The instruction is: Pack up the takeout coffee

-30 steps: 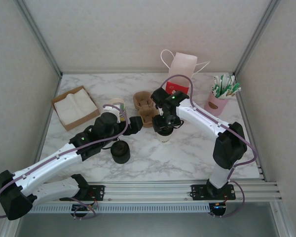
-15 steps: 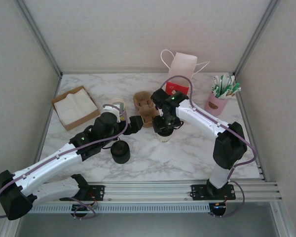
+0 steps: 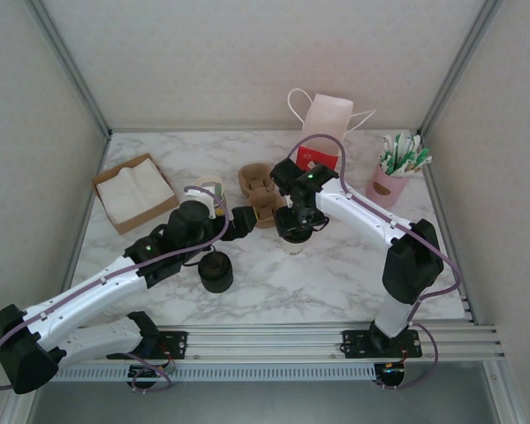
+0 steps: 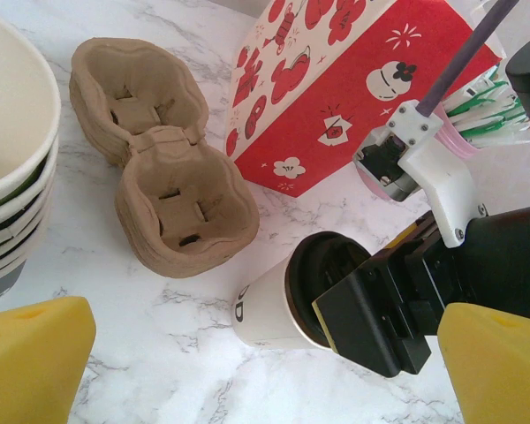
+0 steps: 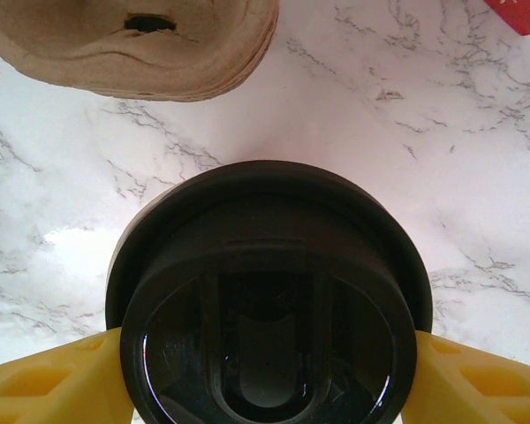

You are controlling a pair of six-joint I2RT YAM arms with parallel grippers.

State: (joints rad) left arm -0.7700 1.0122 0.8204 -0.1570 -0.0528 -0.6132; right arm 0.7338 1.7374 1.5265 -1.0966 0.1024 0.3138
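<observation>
Grasp step: right gripper clamps the cream-white paper cup by its round black plastic lid. Next, presumably: lift straight, carry to the red-and-white paper bag at the far edge of the marble table.

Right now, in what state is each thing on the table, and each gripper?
takeout coffee, upright, lid on, held at the lid.
right gripper, shut on the takeout coffee's lid.
left gripper, open, holding nothing.
bag, upright.
cup carriers, stacked, empty.
lidless cups, nested, upright.
spare lids, stacked.
napkin box, open, with napkins inside.
pink holder, upright, full of packets.
</observation>
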